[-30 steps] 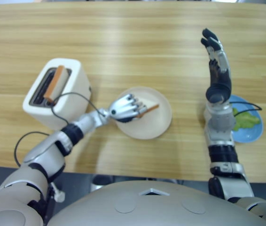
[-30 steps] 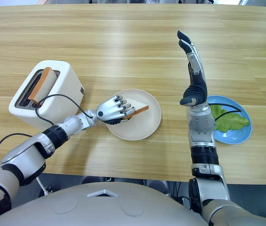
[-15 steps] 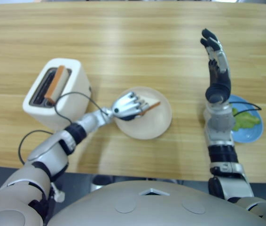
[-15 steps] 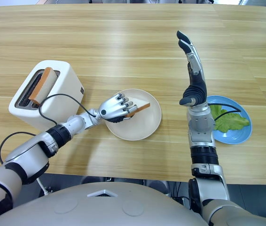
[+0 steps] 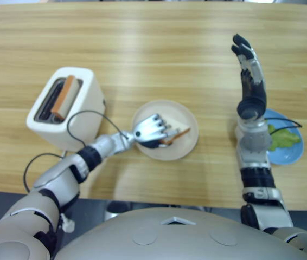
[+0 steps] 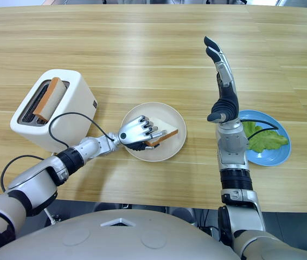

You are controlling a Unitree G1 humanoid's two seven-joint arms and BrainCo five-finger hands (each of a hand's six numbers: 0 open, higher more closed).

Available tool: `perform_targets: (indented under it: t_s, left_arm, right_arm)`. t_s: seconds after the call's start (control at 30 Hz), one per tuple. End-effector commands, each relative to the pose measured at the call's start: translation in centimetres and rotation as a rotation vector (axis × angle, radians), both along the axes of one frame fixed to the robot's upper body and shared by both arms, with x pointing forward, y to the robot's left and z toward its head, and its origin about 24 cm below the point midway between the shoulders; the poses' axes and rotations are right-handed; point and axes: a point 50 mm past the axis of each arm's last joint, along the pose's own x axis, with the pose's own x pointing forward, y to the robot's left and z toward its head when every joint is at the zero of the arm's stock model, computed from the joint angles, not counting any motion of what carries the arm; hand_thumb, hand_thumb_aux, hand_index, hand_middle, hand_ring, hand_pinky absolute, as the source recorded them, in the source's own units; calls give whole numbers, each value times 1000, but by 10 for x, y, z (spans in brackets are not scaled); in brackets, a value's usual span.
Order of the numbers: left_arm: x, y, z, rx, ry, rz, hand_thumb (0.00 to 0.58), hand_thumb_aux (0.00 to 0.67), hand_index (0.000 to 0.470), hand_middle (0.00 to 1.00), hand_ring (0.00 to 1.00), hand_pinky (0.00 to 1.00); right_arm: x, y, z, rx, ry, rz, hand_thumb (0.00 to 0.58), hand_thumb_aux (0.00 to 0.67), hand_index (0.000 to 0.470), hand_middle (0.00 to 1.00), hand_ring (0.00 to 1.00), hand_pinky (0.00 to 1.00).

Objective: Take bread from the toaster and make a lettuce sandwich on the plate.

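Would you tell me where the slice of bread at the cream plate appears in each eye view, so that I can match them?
Left eye view: the slice of bread is a little right of centre, held by the left hand over the plate.
Right eye view: the slice of bread is nearer the centre, over the plate's right half.
Shared landmark: the white toaster to the left of the plate.

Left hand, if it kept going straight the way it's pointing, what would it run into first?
The bread slice over the plate: the left hand points rightward at it and looks already in contact, though depth is unclear.
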Motion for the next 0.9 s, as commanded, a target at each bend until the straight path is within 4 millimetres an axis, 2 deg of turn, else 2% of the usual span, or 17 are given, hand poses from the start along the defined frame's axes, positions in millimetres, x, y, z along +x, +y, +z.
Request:
perform_targets:
  t_s: [0.03, 0.07, 0.1, 0.13, 0.17, 0.33, 0.47, 0.67, 0.77, 0.8, 0.87, 0.9]
  left_arm:
    - [1, 1, 1, 41, 41, 3, 0, 0, 0, 635, 635, 635]
    - [2, 1, 3, 48, 27, 5, 0, 0, 0, 635, 635, 635]
    - [3, 2, 4, 62, 20, 11, 0, 0, 0, 165, 165, 165]
    - [4, 3, 5, 73, 24, 20, 0, 0, 0, 165, 165, 165]
    - [6, 4, 5, 80, 35, 37, 0, 0, 0, 0, 0, 0]
    - [5, 5, 25, 28, 46, 53, 0, 0, 0, 0, 0, 0]
    - [4, 7, 61, -72, 33, 80, 0, 0, 0, 0, 0, 0]
    - [12, 27, 149, -363, 8, 185, 0, 0, 0, 0, 0, 0]
    - [14, 57, 199, -666, 82, 236, 0, 0, 0, 0, 0, 0]
    - [9, 70, 216, -783, 97, 230, 0, 0, 0, 0, 0, 0]
    - [-2, 85, 233, -908, 123, 189, 0, 0, 0, 0, 0, 0]
    - [-15, 94, 243, -972, 122, 139, 0, 0, 0, 0, 0, 0]
  right_arm:
    - [-2, 0, 2, -1, -9, -1, 0, 0, 0, 0, 0, 0]
    - [-2, 0, 2, -1, -10, -2, 0, 0, 0, 0, 0, 0]
    - [-3, 0, 2, -1, -10, -2, 0, 0, 0, 0, 0, 0]
    - [-3, 0, 2, -1, -10, -3, 0, 0, 0, 0, 0, 0]
    - [-3, 0, 2, -1, -11, -4, 0, 0, 0, 0, 0, 0]
    - [-5, -2, 4, -4, -17, -10, 0, 0, 0, 0, 0, 0]
    - [-7, -5, 6, -8, -24, -20, 0, 0, 0, 0, 0, 0]
    - [-9, -18, 10, -43, -24, -65, 0, 0, 0, 0, 0, 0]
    - [-9, -37, 9, -90, 18, -144, 0, 0, 0, 0, 0, 0]
    - [-9, -45, 7, -122, 48, -175, 0, 0, 0, 0, 0, 0]
    - [-9, -55, 5, -167, 97, -213, 0, 0, 0, 0, 0, 0]
    - [-10, -65, 3, -231, 135, -258, 0, 0, 0, 0, 0, 0]
